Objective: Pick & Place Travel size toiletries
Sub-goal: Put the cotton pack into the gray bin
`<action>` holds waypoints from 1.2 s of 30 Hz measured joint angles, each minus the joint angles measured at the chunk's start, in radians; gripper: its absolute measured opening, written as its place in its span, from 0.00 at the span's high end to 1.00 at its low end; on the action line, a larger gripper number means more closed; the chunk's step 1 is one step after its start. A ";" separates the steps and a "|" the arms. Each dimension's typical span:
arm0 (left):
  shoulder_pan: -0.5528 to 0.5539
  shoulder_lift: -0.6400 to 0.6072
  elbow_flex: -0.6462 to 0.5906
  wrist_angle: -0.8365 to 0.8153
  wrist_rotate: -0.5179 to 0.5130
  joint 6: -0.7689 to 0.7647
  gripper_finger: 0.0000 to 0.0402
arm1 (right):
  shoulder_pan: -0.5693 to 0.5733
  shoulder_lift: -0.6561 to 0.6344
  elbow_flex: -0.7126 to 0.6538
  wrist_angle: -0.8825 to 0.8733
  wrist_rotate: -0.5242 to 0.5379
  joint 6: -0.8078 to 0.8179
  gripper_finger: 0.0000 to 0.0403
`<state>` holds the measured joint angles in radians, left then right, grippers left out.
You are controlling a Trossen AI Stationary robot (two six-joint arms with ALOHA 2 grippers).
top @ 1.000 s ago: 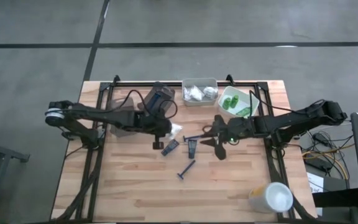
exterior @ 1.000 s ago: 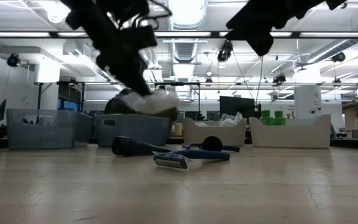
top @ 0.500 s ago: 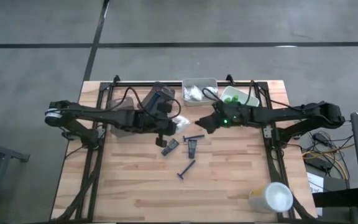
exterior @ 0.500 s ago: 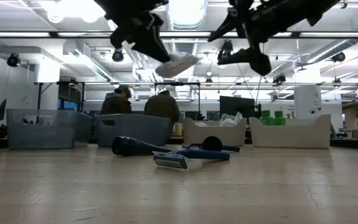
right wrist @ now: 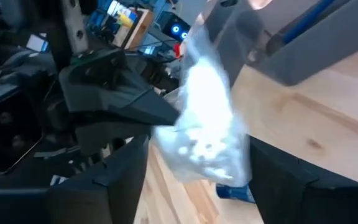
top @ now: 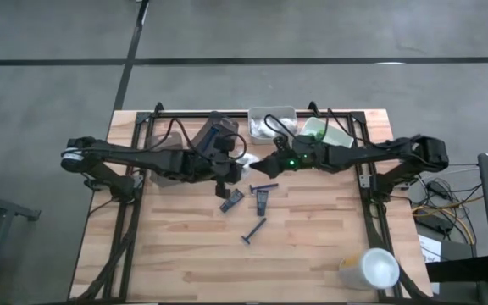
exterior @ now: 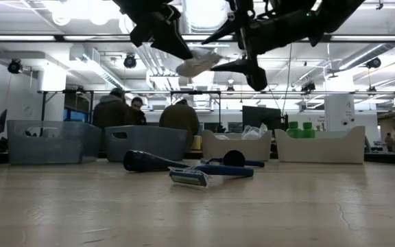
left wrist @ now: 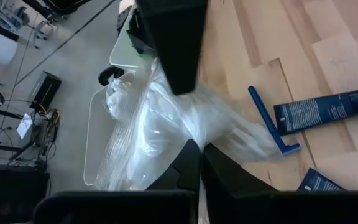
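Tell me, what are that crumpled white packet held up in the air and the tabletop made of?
The white packet, pinched in the left end effector, looks like thin clear plastic film: glossy, wrinkled, partly see-through. The tabletop looks like pale wood in joined strips with visible grain and a smooth, fairly matte finish.

White cup (top: 369, 268) near table (top: 176, 254) corner, grey bins (exterior: 45, 141), people (exterior: 118, 110) behind
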<state>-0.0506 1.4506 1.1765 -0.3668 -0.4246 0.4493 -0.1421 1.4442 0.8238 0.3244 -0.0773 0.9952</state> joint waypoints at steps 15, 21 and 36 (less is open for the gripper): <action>-0.006 0.000 0.005 0.005 -0.004 -0.034 0.98 | -0.009 -0.002 0.033 -0.044 0.000 -0.056 0.86; -0.006 0.000 0.005 0.003 -0.004 -0.069 0.97 | -0.009 -0.004 0.034 -0.056 -0.007 -0.070 0.93; -0.008 0.000 0.017 -0.060 0.005 -0.189 0.58 | -0.022 -0.037 0.034 -0.113 -0.004 -0.092 0.92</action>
<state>-0.0582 1.4506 1.1936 -0.4272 -0.4199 0.2602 -0.1637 1.4068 0.8577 0.2111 -0.0811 0.9034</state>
